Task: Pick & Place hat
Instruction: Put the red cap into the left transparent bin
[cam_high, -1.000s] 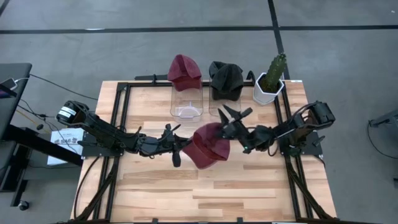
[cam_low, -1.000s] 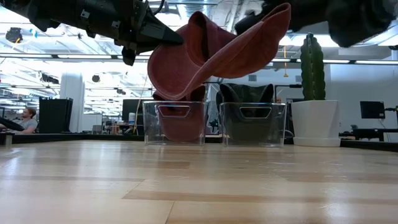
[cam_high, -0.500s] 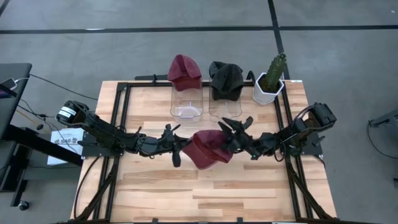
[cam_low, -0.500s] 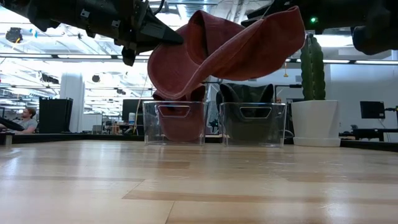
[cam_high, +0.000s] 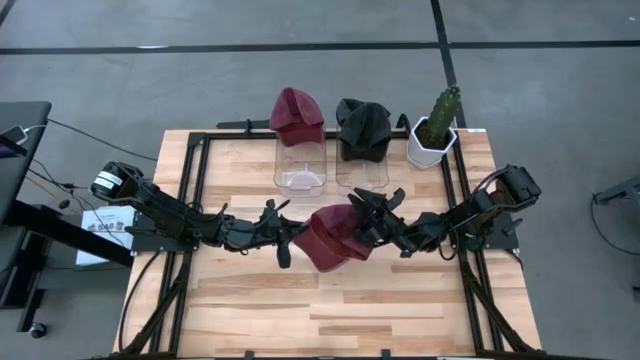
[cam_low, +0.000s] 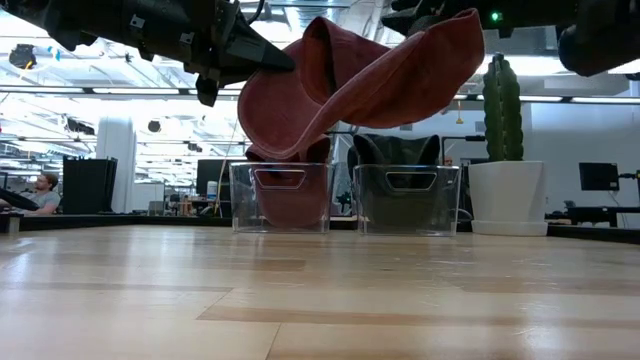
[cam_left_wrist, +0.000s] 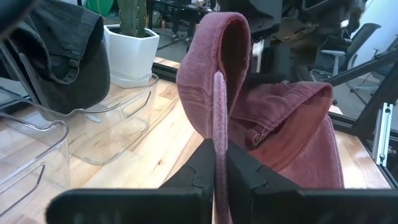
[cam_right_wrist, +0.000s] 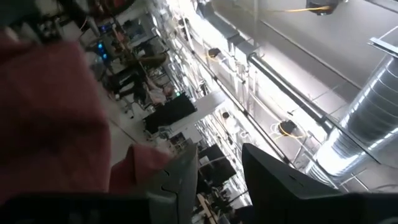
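Note:
A maroon hat (cam_high: 335, 235) hangs in the air over the table's middle, between my two grippers; in the low view the maroon hat (cam_low: 350, 85) is clear of the wood. My left gripper (cam_high: 290, 235) reaches in from the left and is shut on the hat. My right gripper (cam_high: 375, 212) is open at the hat's right side, and its wrist view looks up at the ceiling. A second maroon hat (cam_high: 297, 115) and a black hat (cam_high: 362, 128) are draped over the far rims of two clear bins. My left gripper pinches the brim's edge (cam_left_wrist: 219, 118) between its two fingers (cam_left_wrist: 202, 168), coming level from the table's left. The hat is lifted clear and stretches away from the fingers toward the right. My right gripper stands open against the hat's right end (cam_low: 450, 45). Maroon cloth (cam_right_wrist: 140, 168) lies by the outer side of one finger (cam_right_wrist: 177, 177), and nothing is between the fingers. Whether it presses the cloth, I cannot tell.
Two clear bins (cam_high: 300, 172) (cam_high: 360, 172) stand side by side at the table's far middle. A cactus in a white pot (cam_high: 435, 130) sits at the far right corner. Bare wood lies along the near half (cam_high: 330, 310). A person sits far off in the room (cam_low: 45, 190).
My right gripper has moved a little toward the near edge, still at the hat, and has turned slightly. The hat's right end has stretched a little to the right; the end in my left gripper has stayed put.

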